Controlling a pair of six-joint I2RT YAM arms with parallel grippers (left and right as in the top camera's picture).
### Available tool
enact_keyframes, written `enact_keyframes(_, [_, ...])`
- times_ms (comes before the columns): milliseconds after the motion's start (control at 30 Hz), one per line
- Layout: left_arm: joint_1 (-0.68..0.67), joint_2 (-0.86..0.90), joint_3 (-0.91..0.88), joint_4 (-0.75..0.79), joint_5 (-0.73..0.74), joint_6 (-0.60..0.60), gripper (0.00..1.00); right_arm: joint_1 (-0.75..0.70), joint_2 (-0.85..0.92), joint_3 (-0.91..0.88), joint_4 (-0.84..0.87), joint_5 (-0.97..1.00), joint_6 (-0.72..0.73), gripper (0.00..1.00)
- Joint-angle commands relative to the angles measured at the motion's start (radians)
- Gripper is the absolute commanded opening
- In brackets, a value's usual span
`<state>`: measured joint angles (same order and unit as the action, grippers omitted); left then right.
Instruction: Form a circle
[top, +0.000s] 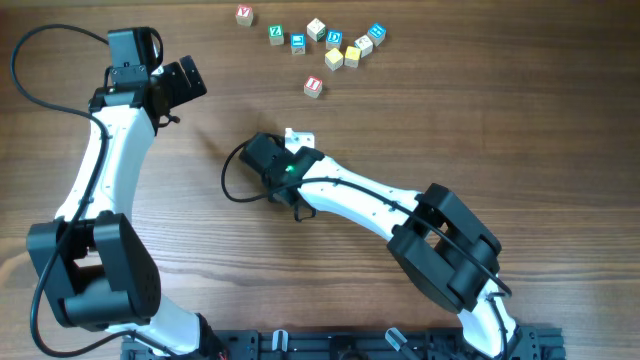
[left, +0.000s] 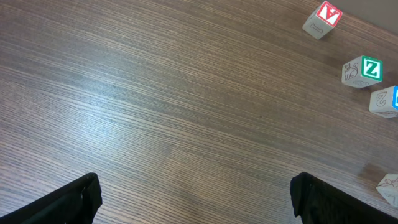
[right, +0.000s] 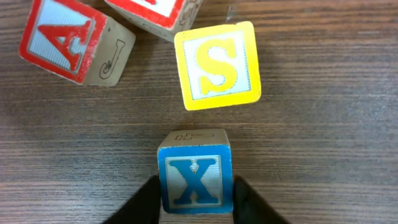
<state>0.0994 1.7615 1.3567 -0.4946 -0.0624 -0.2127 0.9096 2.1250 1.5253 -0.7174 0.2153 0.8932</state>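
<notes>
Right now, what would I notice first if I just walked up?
The blue X cube pinched in the right gripper sits low in the right wrist view. Just past it lies a bright yellow S cube, with a red A cube nearby. Overhead, loose letter cubes lie scattered beyond.

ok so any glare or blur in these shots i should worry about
Left wrist: a pale sheen on the table, yet the Z cube reads crisp. Right wrist: a sharp close-up, the blue X cube fully legible. Overhead: evenly lit, no glare, but the loose cubes are tiny.
</notes>
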Motion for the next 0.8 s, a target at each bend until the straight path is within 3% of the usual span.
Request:
enact_keyframes(0, [0.001, -0.009, 0.005, 0.0, 0.001, -0.009, 1.0, -0.002, 0.016, -0.009, 0.0, 0.03, 0.018, 0.28])
enact_keyframes(433, [0.001, -0.009, 0.005, 0.0, 0.001, -0.009, 1.0, -0.002, 0.016, -0.009, 0.007, 0.055, 0.027, 0.29])
enact_keyframes(633, [0.001, -0.009, 0.005, 0.0, 0.001, -0.009, 1.0, -0.002, 0.016, -0.009, 0.007, 0.054, 0.026, 0.41])
enact_keyframes(767, [0.001, -0.009, 0.005, 0.0, 0.001, -0.009, 1.0, -0.002, 0.016, -0.009, 0.007, 0.055, 0.026, 0.31])
